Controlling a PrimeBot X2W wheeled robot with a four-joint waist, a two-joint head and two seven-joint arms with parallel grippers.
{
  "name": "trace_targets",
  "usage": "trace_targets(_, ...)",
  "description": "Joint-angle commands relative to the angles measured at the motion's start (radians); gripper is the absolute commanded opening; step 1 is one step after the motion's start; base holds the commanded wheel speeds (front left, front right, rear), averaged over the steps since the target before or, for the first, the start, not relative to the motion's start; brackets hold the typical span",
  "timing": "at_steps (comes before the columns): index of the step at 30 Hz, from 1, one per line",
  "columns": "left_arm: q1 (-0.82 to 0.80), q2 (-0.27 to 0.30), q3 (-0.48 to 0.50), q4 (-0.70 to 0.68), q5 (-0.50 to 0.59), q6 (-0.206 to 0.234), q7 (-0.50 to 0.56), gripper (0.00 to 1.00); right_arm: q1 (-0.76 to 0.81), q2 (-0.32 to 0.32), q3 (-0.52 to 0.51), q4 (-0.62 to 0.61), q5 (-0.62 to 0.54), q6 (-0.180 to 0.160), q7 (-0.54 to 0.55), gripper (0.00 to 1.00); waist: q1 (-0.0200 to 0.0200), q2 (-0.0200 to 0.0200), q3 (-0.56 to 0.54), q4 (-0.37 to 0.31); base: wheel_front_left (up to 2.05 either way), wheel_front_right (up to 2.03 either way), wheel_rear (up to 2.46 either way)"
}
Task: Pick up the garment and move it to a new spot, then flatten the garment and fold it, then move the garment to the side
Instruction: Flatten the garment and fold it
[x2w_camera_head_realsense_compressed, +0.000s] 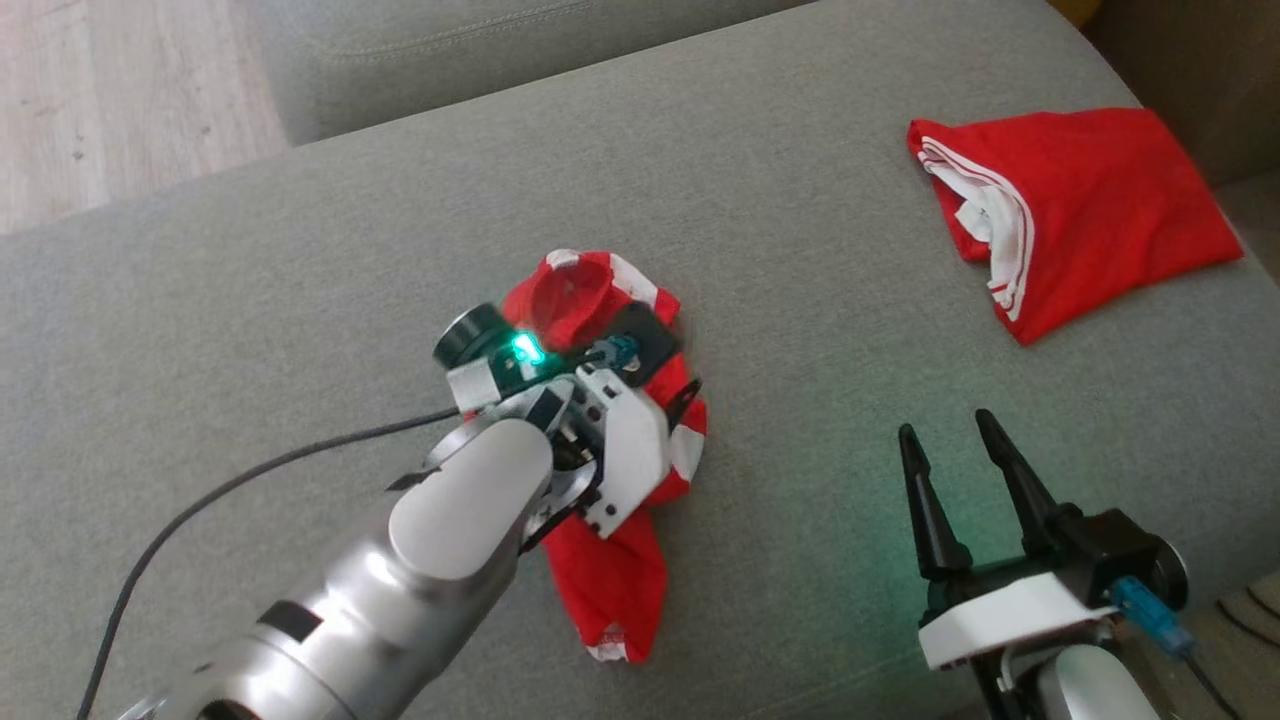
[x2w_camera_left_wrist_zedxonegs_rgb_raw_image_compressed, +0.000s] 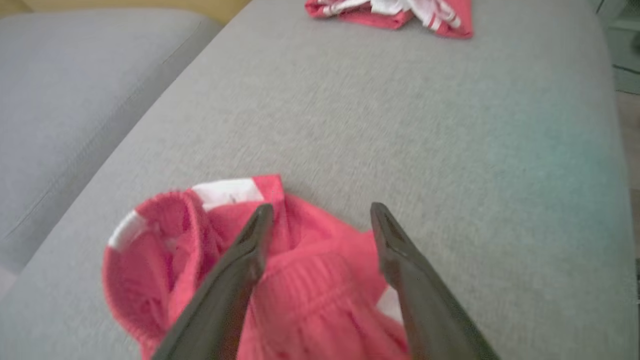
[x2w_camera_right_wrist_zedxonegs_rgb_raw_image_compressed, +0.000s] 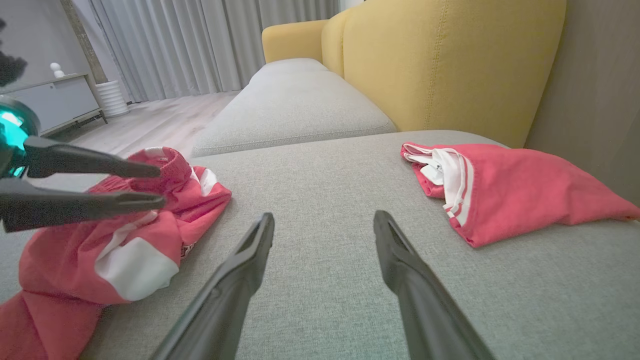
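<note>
A crumpled red garment (x2w_camera_head_realsense_compressed: 612, 580) with white patches lies in a heap mid-seat on the grey sofa cushion (x2w_camera_head_realsense_compressed: 800, 200). My left gripper (x2w_camera_left_wrist_zedxonegs_rgb_raw_image_compressed: 320, 210) hangs just over the heap, open, its two fingers straddling a raised fold of the garment (x2w_camera_left_wrist_zedxonegs_rgb_raw_image_compressed: 310, 280) with nothing clamped. From the right wrist view the left gripper (x2w_camera_right_wrist_zedxonegs_rgb_raw_image_compressed: 161, 185) points across the top of the garment (x2w_camera_right_wrist_zedxonegs_rgb_raw_image_compressed: 125, 265). My right gripper (x2w_camera_head_realsense_compressed: 945, 425) rests low over bare cushion to the garment's right, open and empty, also the right gripper (x2w_camera_right_wrist_zedxonegs_rgb_raw_image_compressed: 324, 216).
A second red garment (x2w_camera_head_realsense_compressed: 1090, 210), folded with white-striped edges showing, lies at the cushion's far right corner. A yellow backrest (x2w_camera_right_wrist_zedxonegs_rgb_raw_image_compressed: 440, 60) rises behind it. A black cable (x2w_camera_head_realsense_compressed: 250, 480) trails from the left arm. Wooden floor (x2w_camera_head_realsense_compressed: 100, 90) lies beyond the cushion's far left edge.
</note>
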Motion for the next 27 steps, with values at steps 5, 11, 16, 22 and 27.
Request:
trace_targets(5,-0.031,0.023,-0.010,0.014,-0.043,0.002,0.066,0.95,-0.028,-0.004,0.005,-0.024,0.006,0.007,-0.014,1.00,-0.0001,0.0000,0.003,0.027,0.00,0.00,0.00)
trace_targets(11,-0.041,0.039,-0.026,0.004,-0.055,0.002,0.076,0.71,-0.027,-0.004,-0.006,-0.025,0.001,0.007,-0.014,1.00,-0.0001,0.0000,0.002,0.049,0.00,0.00,0.00)
trace_targets(16,-0.015,0.054,-0.028,-0.009,-0.065,0.013,0.078,0.44,-0.023,-0.004,-0.018,-0.026,-0.003,0.007,-0.014,1.00,-0.0001,0.0000,0.000,0.067,0.00,0.00,0.00)
trace_targets(22,0.032,0.060,-0.039,-0.035,-0.103,0.010,0.102,0.00,-0.024,-0.004,-0.023,-0.022,-0.004,0.007,-0.014,1.00,-0.0001,0.0000,-0.004,0.075,0.00,0.00,0.00)
trace_targets(27,0.024,0.048,0.050,-0.089,-0.179,0.036,0.046,0.00,-0.028,-0.004,-0.008,-0.016,0.000,0.007,-0.014,1.00,-0.0001,0.0000,-0.011,0.056,0.00,0.00,0.00)
